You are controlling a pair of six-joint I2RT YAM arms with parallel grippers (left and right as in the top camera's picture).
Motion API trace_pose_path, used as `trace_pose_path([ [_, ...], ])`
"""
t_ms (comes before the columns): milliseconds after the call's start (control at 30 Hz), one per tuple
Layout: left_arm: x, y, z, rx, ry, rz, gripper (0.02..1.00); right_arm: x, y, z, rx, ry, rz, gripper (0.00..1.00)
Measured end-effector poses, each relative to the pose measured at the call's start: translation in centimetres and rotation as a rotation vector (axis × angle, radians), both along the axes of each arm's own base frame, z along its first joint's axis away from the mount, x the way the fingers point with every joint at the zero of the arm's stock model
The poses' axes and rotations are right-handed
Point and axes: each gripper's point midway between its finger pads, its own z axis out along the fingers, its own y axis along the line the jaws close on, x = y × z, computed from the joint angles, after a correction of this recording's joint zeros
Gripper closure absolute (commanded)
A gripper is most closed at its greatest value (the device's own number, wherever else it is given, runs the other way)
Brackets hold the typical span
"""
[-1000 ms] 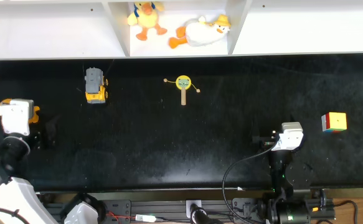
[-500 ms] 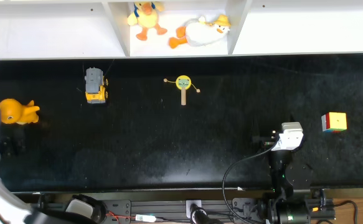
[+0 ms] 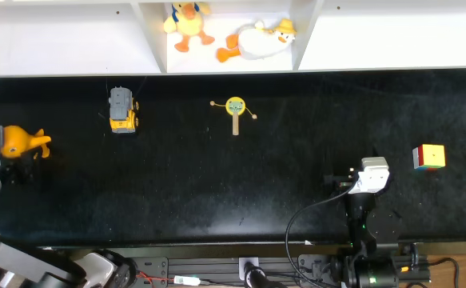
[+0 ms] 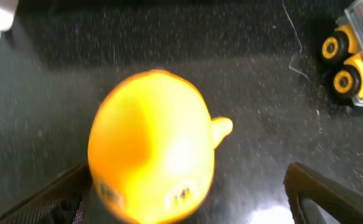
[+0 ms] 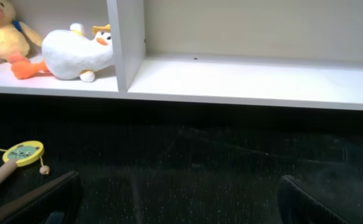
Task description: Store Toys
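Note:
An orange rubber toy (image 3: 23, 142) lies on the black mat at the far left. In the left wrist view the orange toy (image 4: 150, 163) sits close up between the two spread fingers of my left gripper (image 4: 187, 177), which is open around it without a visible grip. My right gripper (image 5: 178, 180) stands open with nothing between its fingers, well above the mat at the right (image 3: 360, 178). A yellow toy truck (image 3: 122, 110), a rattle drum (image 3: 235, 108) and a colour cube (image 3: 428, 157) lie on the mat.
A white shelf (image 3: 73, 48) runs along the back. Its middle compartment holds a yellow plush duck (image 3: 186, 20) and a white plush duck (image 3: 256, 40). The side compartment (image 5: 249, 74) facing my right gripper is bare. The truck (image 4: 355, 56) lies a little beyond the orange toy.
My left arm swung off to the left, uncovering the orange toy, and has now come back slightly toward it. The right arm and the other toys have not moved.

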Motion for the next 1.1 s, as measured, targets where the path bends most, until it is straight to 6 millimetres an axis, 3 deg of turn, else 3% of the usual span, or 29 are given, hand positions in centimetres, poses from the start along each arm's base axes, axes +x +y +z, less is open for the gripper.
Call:
trace_pose_path([
  [267, 0.6, 1.4, -0.5, 0.026, 0.016, 0.052, 0.025, 0.0, 0.0, 0.0, 0.0, 0.0, 0.0, 0.005],
  [400, 0.5, 1.9, -0.6, 0.029, 0.028, 0.083, 0.104, 0.0, 0.0, 0.0, 0.0, -0.001, 0.0, 0.003],
  [533, 0.4, 2.0, -0.8, 0.021, 0.036, 0.096, 0.264, 0.0, 0.0, 0.0, 0.0, 0.0, 0.0, 0.007],
  [600, 0.4, 2.0, -1.0, 0.012, 0.041, 0.103, 0.448, 0.0, 0.0, 0.0, 0.0, -0.001, 0.0, 0.005],
  [833, 0.5, 2.2, -1.4, 0.003, 0.046, 0.111, 0.936, 0.0, 0.0, 0.0, 0.0, -0.001, 0.0, 0.005],
  [900, 0.5, 2.1, -1.4, -0.01, 0.049, 0.118, 0.982, 0.0, 0.0, 0.0, 0.0, 0.0, 0.0, 0.005],
  [1100, 0.6, 1.4, -0.4, -0.049, 0.048, 0.165, 0.982, 0.0, 0.0, 0.0, 0.0, 0.0, 0.0, 0.005],
])
